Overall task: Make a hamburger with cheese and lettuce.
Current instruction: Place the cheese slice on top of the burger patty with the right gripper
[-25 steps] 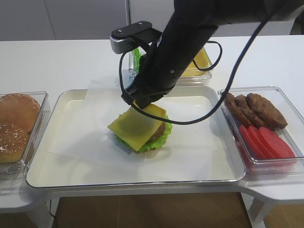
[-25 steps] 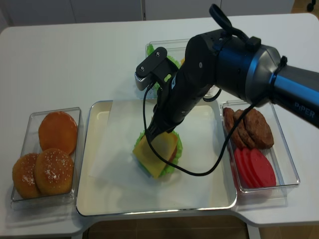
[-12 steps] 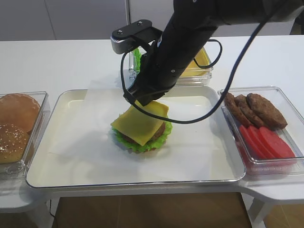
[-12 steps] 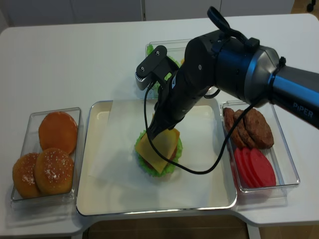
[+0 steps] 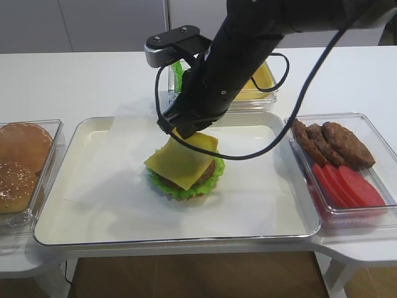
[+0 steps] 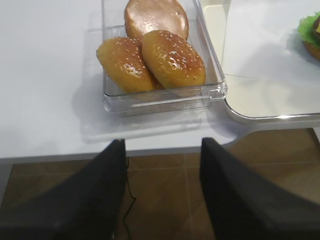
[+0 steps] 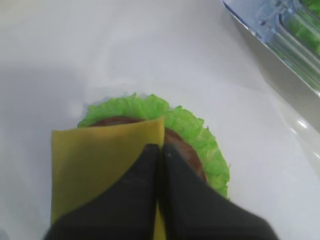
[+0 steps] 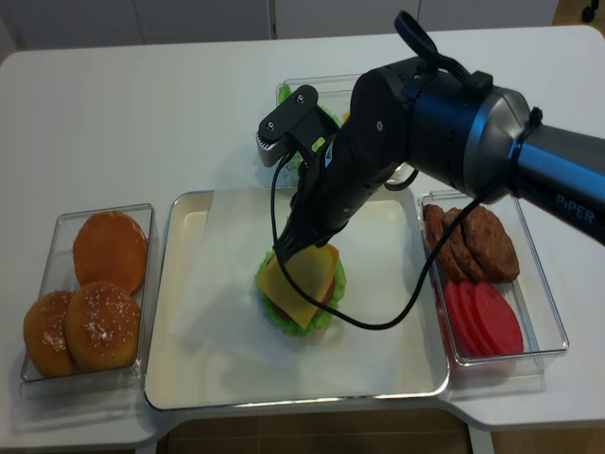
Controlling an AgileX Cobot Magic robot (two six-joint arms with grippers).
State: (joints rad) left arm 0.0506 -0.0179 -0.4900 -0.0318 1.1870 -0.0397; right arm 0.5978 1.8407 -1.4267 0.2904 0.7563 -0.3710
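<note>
Nearest the front edge of the worktop (image 5: 93, 81), off its front-left corner, my left fingers (image 6: 162, 195) are hanging wide apart and holding nothing, just in front of the box of buns (image 6: 150, 60).

Further in, on the paper (image 5: 111, 180) lining the tray (image 5: 62, 230) at the middle of the worktop, the hamburger (image 5: 183, 177) is sitting as a patty (image 7: 182, 152) on lettuce (image 7: 192, 127). My right fingers (image 7: 159, 155) are pinching the cheese (image 5: 180, 162) by its far corner, pressed together with the slice between them. The cheese is lying tilted over the patty, its near part draped on the stack, its far corner lifted in my grip. It is sitting a little towards the left, so some patty is showing at the right.

I am judging this to be the cheese-laying step, nearly done. Next I should be parting the right fingers just enough to let the corner drop flat, then rising straight up so the slice is not dragged off.

By the right edge, a box is holding spare patties (image 5: 335, 143) and red slices (image 5: 344, 186). By the far edge, behind my right arm, another box (image 5: 257, 93) is holding more cheese and lettuce.
</note>
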